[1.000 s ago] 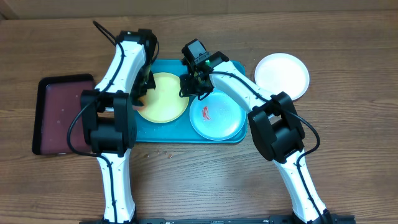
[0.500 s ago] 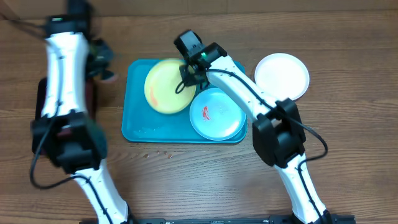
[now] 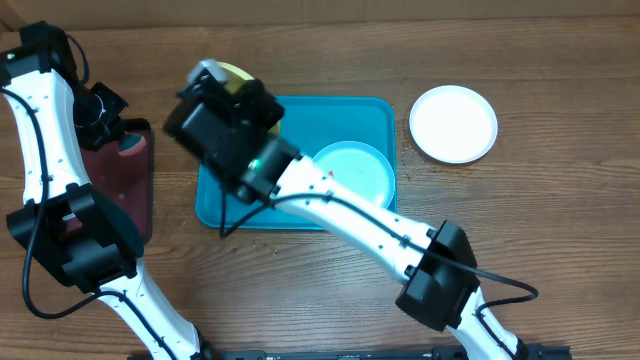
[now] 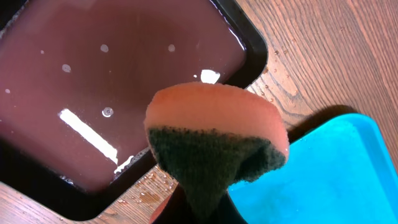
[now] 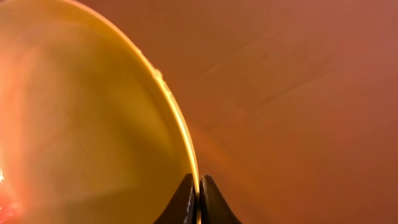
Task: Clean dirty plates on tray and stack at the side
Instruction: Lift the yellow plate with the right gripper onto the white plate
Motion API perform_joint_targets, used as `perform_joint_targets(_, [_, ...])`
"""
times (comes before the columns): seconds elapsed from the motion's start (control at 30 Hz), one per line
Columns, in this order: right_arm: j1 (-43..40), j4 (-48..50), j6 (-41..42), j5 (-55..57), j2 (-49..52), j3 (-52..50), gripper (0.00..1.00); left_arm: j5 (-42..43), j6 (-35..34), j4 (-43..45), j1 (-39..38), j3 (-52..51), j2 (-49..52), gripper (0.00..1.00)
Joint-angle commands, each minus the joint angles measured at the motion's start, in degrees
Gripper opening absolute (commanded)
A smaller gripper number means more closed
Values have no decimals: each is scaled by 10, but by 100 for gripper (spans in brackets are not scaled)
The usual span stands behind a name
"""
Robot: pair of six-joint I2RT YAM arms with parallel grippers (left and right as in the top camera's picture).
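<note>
The right gripper (image 5: 198, 182), closed on the rim of the yellow-green plate (image 5: 81, 124), holds it above the teal tray (image 3: 340, 110) at its far-left corner. The left gripper (image 4: 194, 210) grips a sponge (image 4: 214, 130) over a corner of the maroon tray (image 4: 74, 74).

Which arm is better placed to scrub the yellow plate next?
Left, probably. The left gripper pinches the sponge near the maroon tray corner. The right gripper is shut on the yellow plate rim, so it can only present it.

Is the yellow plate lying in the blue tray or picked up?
Picked up. The right gripper pinches the yellow plate by its rim; overhead, only the blue plate lies in the tray.
</note>
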Motion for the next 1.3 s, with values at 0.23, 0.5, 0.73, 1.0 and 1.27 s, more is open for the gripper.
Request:
perform_joint_targets(0.23, [3, 70, -192, 130, -12, 9, 4, 10, -11, 1, 3, -2, -3, 4])
perform_joint_targets(0.5, [-61, -56, 21, -132, -6, 7, 4, 10, -11, 0, 3, -2, -3, 4])
perform_joint_targets(0.73, [-268, -153, 280, -627, -10, 8, 4, 11, -11, -5, 3, -2, -3, 4])
perform_joint_targets(1.0, [-527, -311, 314, -807, 0, 7, 4, 33, 2, -6, 3, -2, -3, 4])
perform_joint_targets(1.27, [-655, -388, 292, -692, 2, -13, 4, 40, 2, -1, -3, -2, -3, 4])
